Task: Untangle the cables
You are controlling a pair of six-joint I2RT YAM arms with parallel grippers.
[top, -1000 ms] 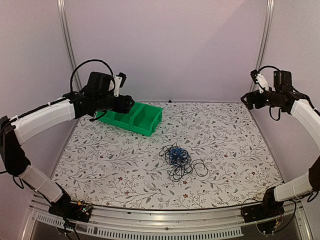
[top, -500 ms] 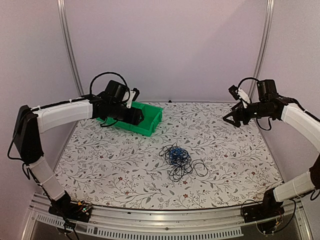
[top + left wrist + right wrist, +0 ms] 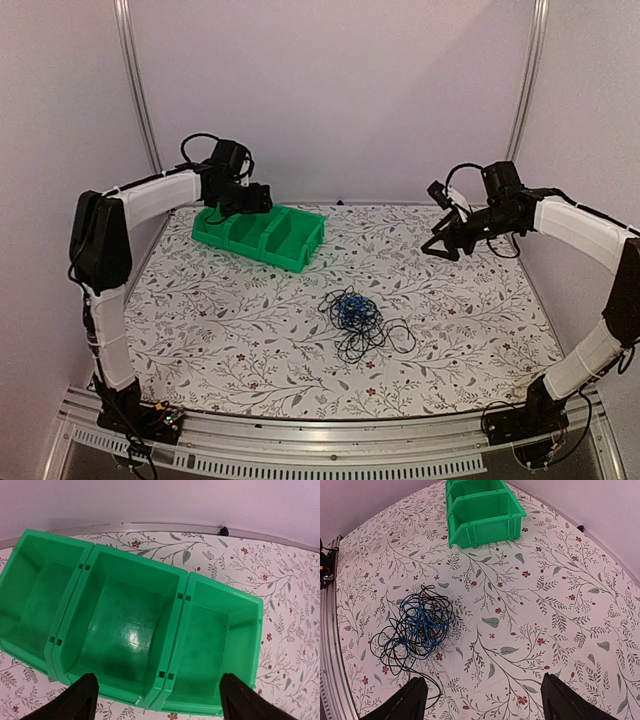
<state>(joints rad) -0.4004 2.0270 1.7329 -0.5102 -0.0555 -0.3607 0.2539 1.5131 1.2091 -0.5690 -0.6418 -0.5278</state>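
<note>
One tangle of cables (image 3: 356,320) (image 3: 418,625) near the middle of the table (image 3: 480,330), slightly toward 5 o'clock. Inside it one blue cord and several black ones, too entwined to count. Long axis from the blue knot at 10 o'clock to loose black loops at 4 o'clock. Three green bins side by side in a row at 11 o'clock by the far edge, well apart from the tangle. Open flowered surface on every side of the tangle. Left gripper (image 3: 258,198) (image 3: 159,680) above the bins, jaws spread wide, holding nothing. Right gripper (image 3: 437,247) (image 3: 482,680) in the air at 2 o'clock, jaws also spread, holding nothing

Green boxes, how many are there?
3, joined in a row on the table, far left: left box, middle box, right box. None looks hidden.
</note>
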